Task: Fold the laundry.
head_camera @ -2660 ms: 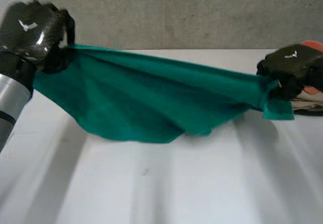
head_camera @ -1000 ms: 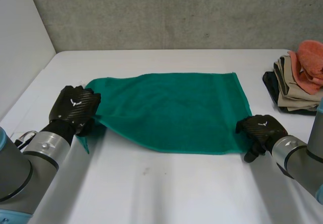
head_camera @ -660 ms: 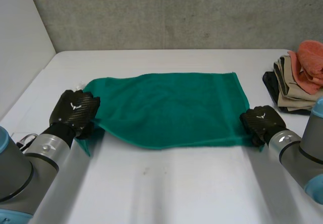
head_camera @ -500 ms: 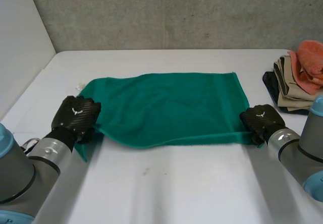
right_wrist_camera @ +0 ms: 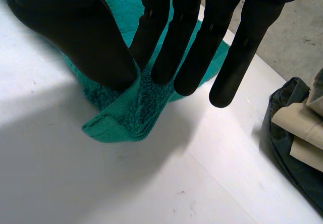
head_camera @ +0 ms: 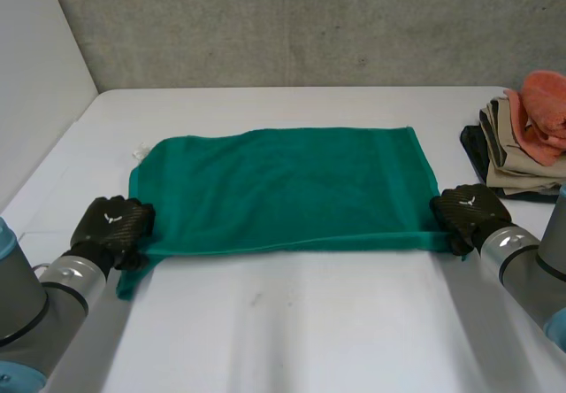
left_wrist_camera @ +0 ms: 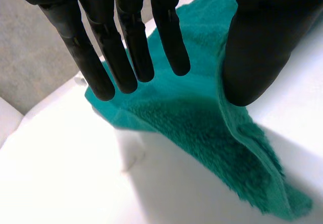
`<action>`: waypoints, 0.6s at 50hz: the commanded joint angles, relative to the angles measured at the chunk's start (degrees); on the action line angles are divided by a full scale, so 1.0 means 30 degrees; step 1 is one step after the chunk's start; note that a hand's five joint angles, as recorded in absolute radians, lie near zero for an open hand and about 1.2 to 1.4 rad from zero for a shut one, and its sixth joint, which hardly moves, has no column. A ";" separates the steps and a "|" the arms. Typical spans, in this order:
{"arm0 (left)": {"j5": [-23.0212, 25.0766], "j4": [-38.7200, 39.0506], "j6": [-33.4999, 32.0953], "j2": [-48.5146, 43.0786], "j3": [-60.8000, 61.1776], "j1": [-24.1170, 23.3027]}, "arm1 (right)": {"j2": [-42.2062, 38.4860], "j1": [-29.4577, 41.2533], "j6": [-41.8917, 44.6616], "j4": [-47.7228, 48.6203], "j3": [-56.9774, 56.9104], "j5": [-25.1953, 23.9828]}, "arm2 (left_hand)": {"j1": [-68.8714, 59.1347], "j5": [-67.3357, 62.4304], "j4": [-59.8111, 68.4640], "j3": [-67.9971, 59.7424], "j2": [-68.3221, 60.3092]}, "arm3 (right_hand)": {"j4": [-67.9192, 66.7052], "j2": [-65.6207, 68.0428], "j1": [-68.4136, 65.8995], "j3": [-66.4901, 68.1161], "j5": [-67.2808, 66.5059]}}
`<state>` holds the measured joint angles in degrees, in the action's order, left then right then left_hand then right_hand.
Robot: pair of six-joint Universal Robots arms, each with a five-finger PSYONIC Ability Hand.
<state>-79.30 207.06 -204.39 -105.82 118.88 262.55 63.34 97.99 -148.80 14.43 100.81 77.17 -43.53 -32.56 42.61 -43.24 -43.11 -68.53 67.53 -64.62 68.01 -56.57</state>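
The green towel (head_camera: 283, 189) is laid flat in the middle of the white table (head_camera: 292, 331), long side running left to right, with its near edge drawn out almost straight. A small tail of cloth is seen trailing nearward at the near-left corner. A few seconds ago the towel was held stretched in the air between both hands. It has since been lowered and dragged nearward, and the slanted, rumpled near-left part has been pulled square within the last second.

The near-left corner is met by the left hand (head_camera: 110, 225). In its wrist view the fingers (left_wrist_camera: 126, 57) are straight and stand well apart from the thumb, the cloth lying loose beneath them, so the corner is judged to be let go. The near-right corner is pinched by the right hand (head_camera: 467, 209) between thumb and straight fingers, a bunched tip of cloth sticking out below.

The spreading step is judged nearly done, and a first fold could follow once both near corners are gripped.

A pile of folded clothes (head_camera: 522, 145) sits at the far right, well apart from the towel.
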 commanded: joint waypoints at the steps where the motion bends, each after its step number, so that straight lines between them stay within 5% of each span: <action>1: 0.0097 -0.0700 -0.0013 0.0029 0.0481 0.0434 | 0.0096 0.0032 0.0205 -0.0327 -0.0057 0.0118 | -1.2143 -1.2466 1.2448 -1.2239 -1.2281 | -0.3822 0.4158 -0.5127 0.3998 -0.4477; 8: 0.0506 -0.3714 -0.0305 0.3832 0.0979 0.0288 | 0.2524 0.0091 0.3658 -0.4129 0.0030 0.0118 | -1.2158 -1.2481 1.2463 -1.2254 -1.2296 | -0.3822 0.4158 -0.5127 0.3998 -0.4477; 13: 0.0712 -0.8104 -0.1679 0.6441 0.1009 0.0170 | 0.5479 0.0003 0.8019 -1.0798 0.0321 0.0410 | -1.2158 -1.2481 1.2463 -1.2254 -1.2296 | -0.3822 0.4158 -0.5127 0.3998 -0.4477; 20: 0.0683 -1.5200 -0.8149 0.8409 0.1184 0.0200 | 0.7186 -0.0699 1.1543 -1.5064 0.1407 0.0558 | -1.2158 -1.2481 1.2463 -1.2254 -1.2296 | -0.3822 0.4158 -0.5127 0.3998 -0.4477; 25: 0.0566 -1.3890 -1.1319 0.7037 0.0835 0.0200 | 0.5818 -0.0525 1.1781 -1.3519 0.1175 0.0733 | -1.2158 -1.2481 1.2463 -1.2254 -1.2296 | -0.3822 0.4158 -0.5127 0.3998 -0.4477; 30: 0.0478 -0.8626 -1.1410 0.2999 -0.1240 0.0170 | 0.2502 -0.0466 1.0112 -1.0615 -0.0728 0.1698 | -1.2158 -1.2481 1.2463 -1.2254 -1.2296 | -0.3822 0.4158 -0.5127 0.3998 -0.4477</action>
<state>-77.53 165.67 -236.71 -84.92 120.89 263.11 81.02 96.31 -113.38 -27.28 104.08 79.54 -67.13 -56.38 68.85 -68.43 -68.65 -68.57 67.53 -64.62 68.03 -56.88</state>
